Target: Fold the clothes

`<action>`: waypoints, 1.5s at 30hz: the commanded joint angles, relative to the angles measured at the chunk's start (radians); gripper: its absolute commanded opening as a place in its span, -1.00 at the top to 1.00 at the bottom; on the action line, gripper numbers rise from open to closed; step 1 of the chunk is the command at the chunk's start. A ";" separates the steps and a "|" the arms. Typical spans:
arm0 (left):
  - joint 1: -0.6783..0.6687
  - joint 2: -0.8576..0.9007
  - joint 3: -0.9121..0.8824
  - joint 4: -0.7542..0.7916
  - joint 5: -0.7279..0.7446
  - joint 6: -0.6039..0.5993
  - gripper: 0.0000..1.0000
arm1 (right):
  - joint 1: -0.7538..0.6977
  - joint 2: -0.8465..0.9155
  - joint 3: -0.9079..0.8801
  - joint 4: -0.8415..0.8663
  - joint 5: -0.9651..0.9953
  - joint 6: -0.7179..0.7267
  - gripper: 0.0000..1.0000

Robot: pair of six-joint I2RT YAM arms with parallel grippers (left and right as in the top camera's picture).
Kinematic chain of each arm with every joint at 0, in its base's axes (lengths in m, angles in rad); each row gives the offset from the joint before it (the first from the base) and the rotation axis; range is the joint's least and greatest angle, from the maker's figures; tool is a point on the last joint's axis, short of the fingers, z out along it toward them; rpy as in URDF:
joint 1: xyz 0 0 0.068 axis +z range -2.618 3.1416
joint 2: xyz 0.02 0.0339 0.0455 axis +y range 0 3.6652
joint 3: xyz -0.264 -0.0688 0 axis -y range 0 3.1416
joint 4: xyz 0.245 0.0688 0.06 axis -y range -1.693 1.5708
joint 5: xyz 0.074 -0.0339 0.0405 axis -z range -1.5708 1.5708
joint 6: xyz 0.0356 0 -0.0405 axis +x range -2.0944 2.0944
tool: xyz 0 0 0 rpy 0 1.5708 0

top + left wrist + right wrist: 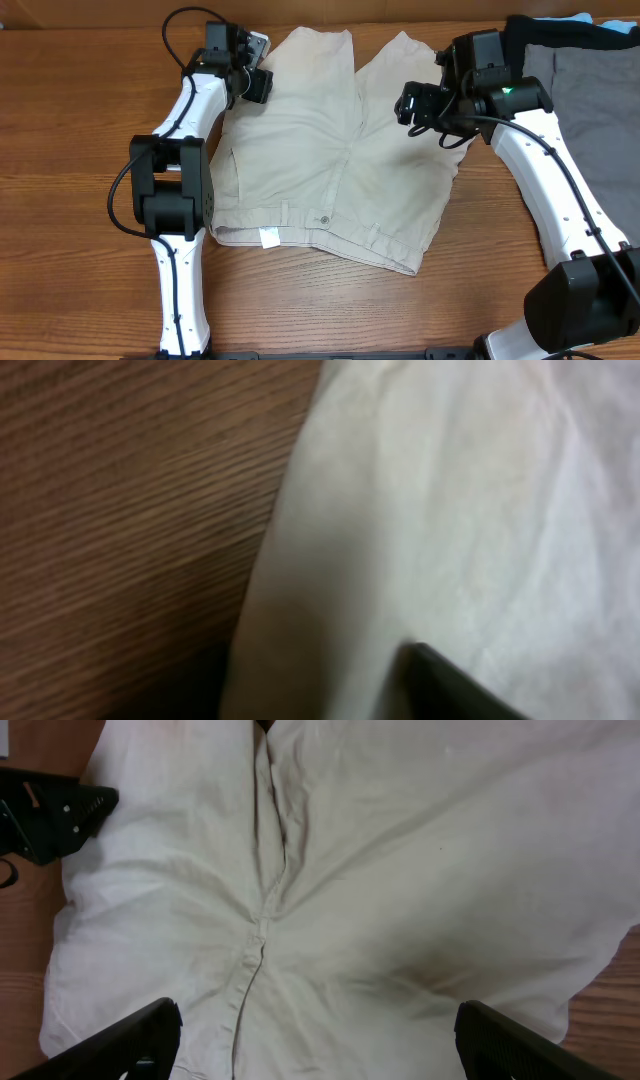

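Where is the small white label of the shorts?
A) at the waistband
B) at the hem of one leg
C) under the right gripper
A: the overhead view shows the label lying at the waistband edge of the shorts, at the end opposite both leg hems.

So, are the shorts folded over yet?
No, the shorts lie spread out flat, with both legs side by side.

The left hand [258, 68] sits down low, while the right hand [408, 104] hovers with jaws spread wide.
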 commanded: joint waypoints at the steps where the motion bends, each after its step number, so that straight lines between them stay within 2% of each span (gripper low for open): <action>1: -0.001 0.031 0.028 0.004 -0.003 -0.032 0.36 | 0.001 -0.014 0.009 0.007 0.022 -0.007 -0.82; 5: -0.001 0.027 0.063 -0.019 -0.014 -0.069 0.92 | 0.001 -0.014 0.007 0.016 0.022 -0.007 -0.80; 9: -0.004 0.018 0.183 -0.148 -0.060 -0.117 0.92 | 0.001 -0.014 0.007 0.019 0.031 -0.007 -0.80; 16: -0.056 0.008 0.491 -0.508 -0.085 -0.117 0.92 | 0.001 -0.014 0.007 0.021 0.048 -0.007 -0.80; 22: -0.216 0.016 0.495 -0.671 -0.093 -0.105 0.91 | 0.001 -0.014 0.007 0.023 0.048 -0.007 -0.80; 24: -0.274 0.022 0.466 -0.678 -0.103 -0.105 0.77 | 0.001 -0.014 0.007 0.022 0.048 -0.007 -0.80; 29: -0.404 0.022 0.397 -0.665 -0.143 -0.024 -0.25 | -0.002 -0.014 0.007 0.026 0.048 0.001 -0.79; 30: -0.423 0.022 0.395 -0.661 -0.190 -0.018 -0.42 | -0.004 -0.014 0.007 0.028 0.048 0.003 -0.79; 32: -0.454 0.022 0.395 -0.645 -0.304 -0.026 -0.63 | -0.009 -0.014 0.007 0.031 0.048 0.005 -0.79; 35: -0.462 0.018 0.408 -0.637 -0.393 -0.072 -0.72 | -0.018 -0.014 0.007 0.032 0.048 0.013 -0.79; 45: -0.341 0.016 0.469 -0.660 -0.323 -0.155 -0.80 | -0.037 -0.014 0.007 0.048 0.048 0.013 -0.79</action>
